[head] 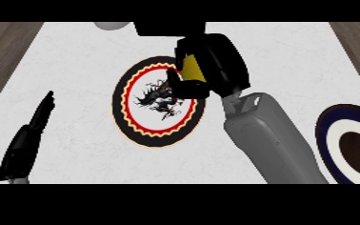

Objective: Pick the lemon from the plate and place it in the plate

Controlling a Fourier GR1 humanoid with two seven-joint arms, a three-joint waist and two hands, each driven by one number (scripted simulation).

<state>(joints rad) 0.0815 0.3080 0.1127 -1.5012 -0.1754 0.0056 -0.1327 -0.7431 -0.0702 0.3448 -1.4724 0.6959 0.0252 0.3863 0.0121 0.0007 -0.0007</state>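
Counter (84, 52) white. My right hand (219, 62) hangs over the upper right rim of the patterned plate (130, 119), fingers and thumb curled round the lemon (190, 67). Only a yellow strip of it shows, and I cannot tell whether it touches the plate.

Patterned plate: black rim, red and yellow zigzag ring, black spiky figure on its white middle, only its upper right edge met by my thumb.

Blue plate (330, 124), brown centre, cut by the right edge, well apart.

Pale round thing (112, 25) at the far edge.

My left hand (32, 133) rests lower left, fingers straight, holding nothing.
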